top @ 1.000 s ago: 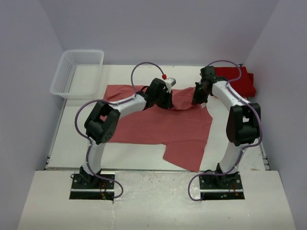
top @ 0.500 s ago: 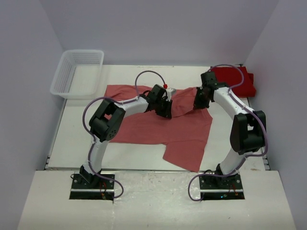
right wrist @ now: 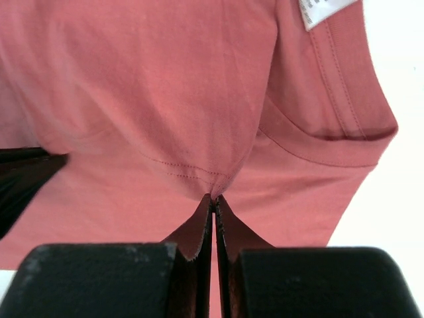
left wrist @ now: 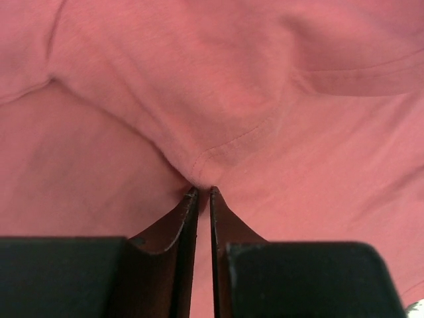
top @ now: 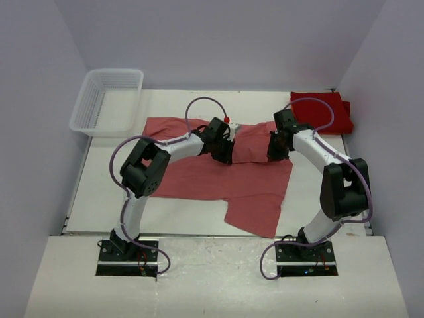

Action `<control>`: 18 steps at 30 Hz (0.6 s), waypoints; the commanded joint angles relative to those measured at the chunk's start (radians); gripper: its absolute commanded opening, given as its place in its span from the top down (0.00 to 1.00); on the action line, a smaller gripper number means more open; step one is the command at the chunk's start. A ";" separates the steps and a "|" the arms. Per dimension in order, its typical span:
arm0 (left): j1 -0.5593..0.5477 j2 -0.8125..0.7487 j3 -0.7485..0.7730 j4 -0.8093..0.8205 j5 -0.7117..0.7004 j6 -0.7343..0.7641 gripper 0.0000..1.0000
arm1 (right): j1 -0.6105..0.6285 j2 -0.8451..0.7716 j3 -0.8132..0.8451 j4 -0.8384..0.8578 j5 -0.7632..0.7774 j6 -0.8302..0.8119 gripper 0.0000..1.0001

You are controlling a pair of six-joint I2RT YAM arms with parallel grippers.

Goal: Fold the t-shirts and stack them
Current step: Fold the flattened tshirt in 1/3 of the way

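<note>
A faded salmon-red t-shirt [top: 218, 175] lies spread over the middle of the table, its far edge folded toward the front. My left gripper [top: 224, 154] sits on that folded edge near the centre. In the left wrist view the gripper [left wrist: 201, 191] has its jaws nearly together, with a bunched hem of the shirt [left wrist: 218, 99] at the tips. My right gripper [top: 273, 151] holds the same edge further right. Its wrist view shows the gripper [right wrist: 213, 197] shut on a stitched hem of the shirt [right wrist: 165, 99]. Folded deep red t-shirts [top: 326, 112] lie stacked at the back right.
A white mesh basket [top: 108, 101] stands at the back left corner. A white label [right wrist: 324, 10] shows on the shirt's collar in the right wrist view. Bare white table [top: 192, 103] lies beyond the shirt and along the right side [top: 318, 192].
Both grippers have come toward the front of the table with the shirt's far edge in them, laying it further over the shirt's body. The left arm has dropped lower.
</note>
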 commanded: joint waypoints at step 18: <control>0.002 -0.204 0.001 -0.057 -0.076 0.057 0.72 | 0.023 -0.088 -0.143 0.008 0.216 0.072 0.72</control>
